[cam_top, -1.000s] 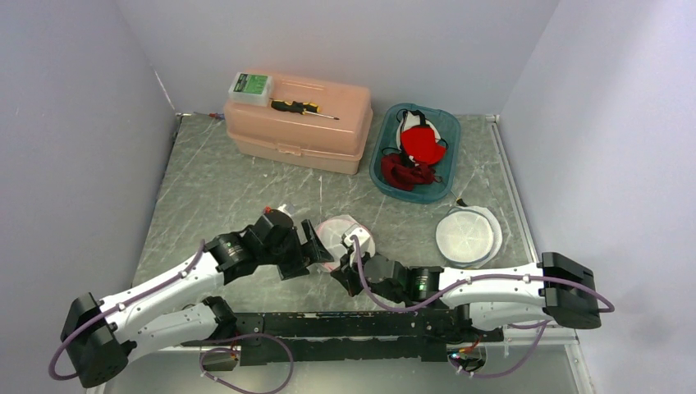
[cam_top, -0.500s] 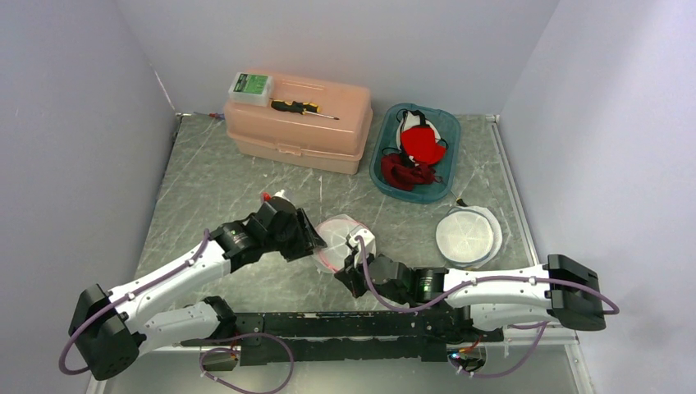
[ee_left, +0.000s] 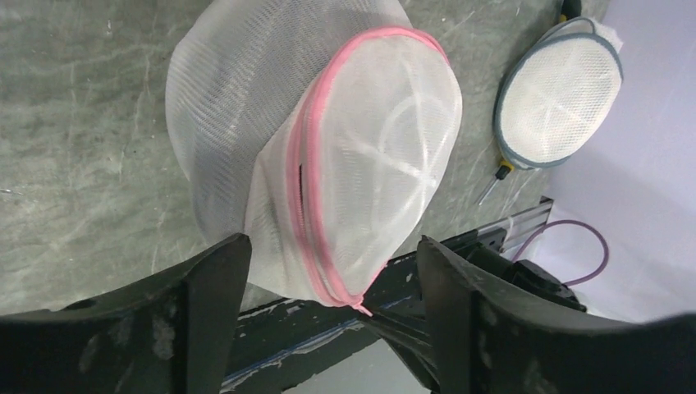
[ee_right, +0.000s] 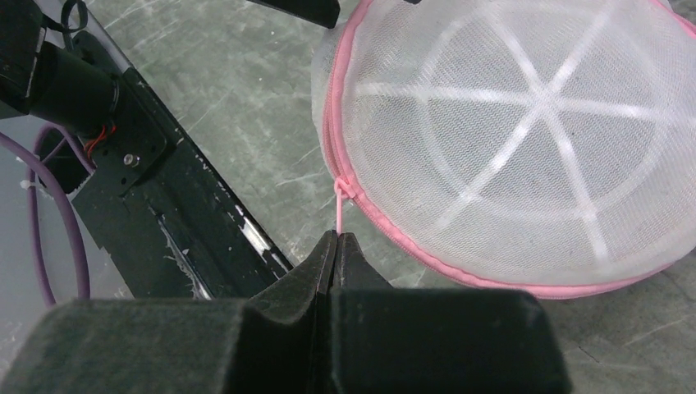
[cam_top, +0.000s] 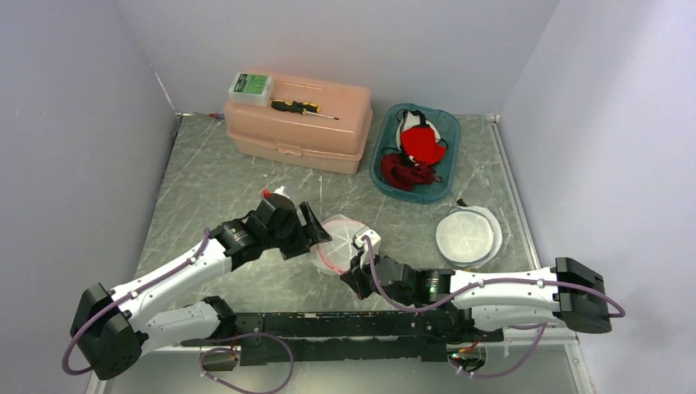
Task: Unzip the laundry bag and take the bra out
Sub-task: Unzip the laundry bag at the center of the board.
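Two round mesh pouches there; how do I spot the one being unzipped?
From the peach toolbox at the back, come forward to the middle. The laundry bag lies there. Its trim is pink, unlike the grey-trimmed neighbouring pouch.

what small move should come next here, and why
Probably close the left tool on the laundry bag to brace it: it straddles the mesh, open, while the right tool is shut on the pink zipper pull.

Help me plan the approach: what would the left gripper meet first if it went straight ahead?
The pink-zippered mesh laundry bag, framed by the open jaws of the left gripper; how near is unclear.
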You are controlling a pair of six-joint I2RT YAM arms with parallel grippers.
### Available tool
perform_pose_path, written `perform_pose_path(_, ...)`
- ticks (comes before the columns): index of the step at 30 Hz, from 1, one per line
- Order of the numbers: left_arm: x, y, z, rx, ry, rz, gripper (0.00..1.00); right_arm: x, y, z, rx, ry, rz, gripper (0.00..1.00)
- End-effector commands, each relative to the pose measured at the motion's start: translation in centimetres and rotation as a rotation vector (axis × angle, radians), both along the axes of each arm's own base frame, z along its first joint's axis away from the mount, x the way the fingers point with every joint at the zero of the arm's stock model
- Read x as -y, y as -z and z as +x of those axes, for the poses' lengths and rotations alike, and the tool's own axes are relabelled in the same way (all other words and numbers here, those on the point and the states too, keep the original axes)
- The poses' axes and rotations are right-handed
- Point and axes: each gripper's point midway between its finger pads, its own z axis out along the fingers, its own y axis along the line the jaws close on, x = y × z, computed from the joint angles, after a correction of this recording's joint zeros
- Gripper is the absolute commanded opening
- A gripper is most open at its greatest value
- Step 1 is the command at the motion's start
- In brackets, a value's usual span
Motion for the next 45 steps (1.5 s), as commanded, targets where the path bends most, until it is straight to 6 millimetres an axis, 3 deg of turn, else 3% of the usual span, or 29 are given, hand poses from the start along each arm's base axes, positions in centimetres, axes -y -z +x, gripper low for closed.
perform_pose_path(1,0.8,-1.1,0.3,0.026,0.023,-0.051,0.82,0.0,-0.7,0.4,0.007,0.025,0.028,0.0)
perform_pose_path(3,1.2,-0.8,0.2,0.017,0.035,-0.057,0.8,-0.1,-0.7,0.4,0.009,0.025,0.032,0.0)
perform_pose_path(6,1.8,0.0,0.2,0.003,0.052,-0.07,0.69,-0.4,-0.9,0.4,0.01,0.021,0.039,0.0)
perform_pose_path(16,1.8,0.5,0.4,0.01,0.05,-0.065,0.03,0.3,-0.2,0.4,-0.001,0.041,0.02,0.0)
perform_pose_path(27,0.7,-0.3,1.0,0.044,0.026,-0.058,0.03,4.5,3.7,0.7,-0.078,0.187,-0.073,0.0)
perform_pose_path(31,0.8,-0.8,1.0,0.055,0.046,-0.069,0.03,5.9,4.1,1.4,-0.08,0.266,-0.08,0.0)
perform_pose_path(39,1.9,-1.7,0.8,0.083,0.157,-0.116,0.03,8.1,2.4,3.1,-0.013,0.381,-0.038,0.0)
perform_pose_path(45,2.9,-2.9,1.9,0.124,0.273,-0.116,0.03,5.9,0.7,1.7,0.029,0.199,0.026,0.0)
